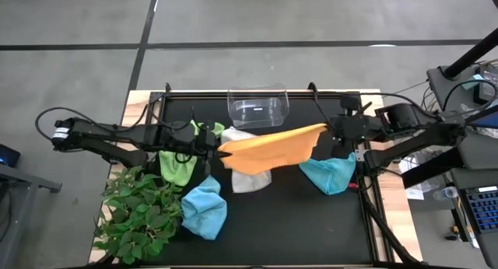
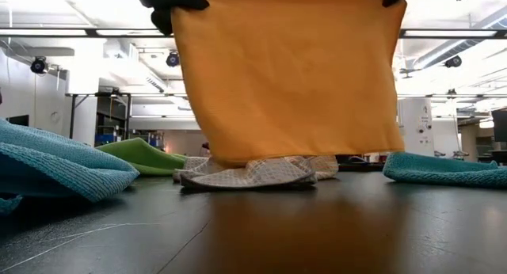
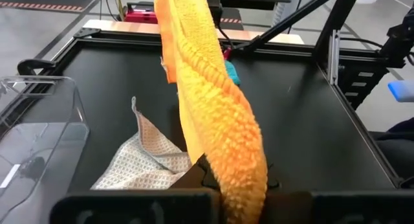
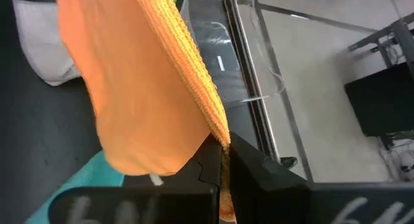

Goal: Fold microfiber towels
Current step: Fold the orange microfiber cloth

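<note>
The yellow-orange towel (image 1: 268,150) hangs stretched between my two grippers above the table's middle; in the low view (image 2: 289,76) its lower edge ends just above the pale grey-white towel (image 2: 253,173). My left gripper (image 1: 219,147) is shut on its left top corner, my right gripper (image 1: 327,130) on its right top corner. The lime green towel (image 1: 177,166) and the light blue towel (image 1: 205,209) lie crumpled on the table's left part, the teal towel (image 1: 330,174) on the right. My left gripper pinches the towel's top corner (image 3: 242,185) between its two fingers, coming level from the table's left. The towel hangs below, lifted clear, its top edge drawn across to the other gripper. My right gripper pinches the other top corner (image 4: 222,141) between its two fingers, coming slantwise down from the table's right. The edge runs away from the fingers fairly taut; the cloth hangs down below it, clear of the table.
A clear plastic bin (image 1: 257,105) stands at the table's far edge, behind the held towel. A leafy green plant (image 1: 138,214) sits at the near left corner. Dark table surface (image 1: 296,222) lies bare in the near middle and right.
</note>
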Action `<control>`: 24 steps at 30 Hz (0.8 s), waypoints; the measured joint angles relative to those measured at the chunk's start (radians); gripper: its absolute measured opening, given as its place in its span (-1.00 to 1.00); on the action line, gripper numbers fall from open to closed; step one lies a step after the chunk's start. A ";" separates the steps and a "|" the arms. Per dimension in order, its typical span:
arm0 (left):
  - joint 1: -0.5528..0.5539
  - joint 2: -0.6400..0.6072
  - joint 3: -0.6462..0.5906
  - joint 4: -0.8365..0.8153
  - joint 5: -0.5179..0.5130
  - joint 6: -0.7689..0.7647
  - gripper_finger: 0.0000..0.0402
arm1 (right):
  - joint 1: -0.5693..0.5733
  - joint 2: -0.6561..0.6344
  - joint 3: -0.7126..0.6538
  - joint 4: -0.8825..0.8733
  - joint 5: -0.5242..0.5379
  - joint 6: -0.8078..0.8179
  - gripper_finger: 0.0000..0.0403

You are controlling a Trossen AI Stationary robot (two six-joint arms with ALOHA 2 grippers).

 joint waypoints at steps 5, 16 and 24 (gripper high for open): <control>-0.037 0.023 -0.002 0.002 0.001 -0.001 -1.00 | 0.085 -0.001 -0.024 -0.005 -0.058 0.110 -0.96; -0.212 0.143 -0.008 0.100 0.006 -0.065 -1.00 | 0.425 0.008 -0.264 0.131 -0.065 0.492 -0.96; -0.302 0.288 -0.008 0.148 0.007 -0.230 -1.00 | 0.607 0.013 -0.462 0.411 -0.092 0.692 -0.96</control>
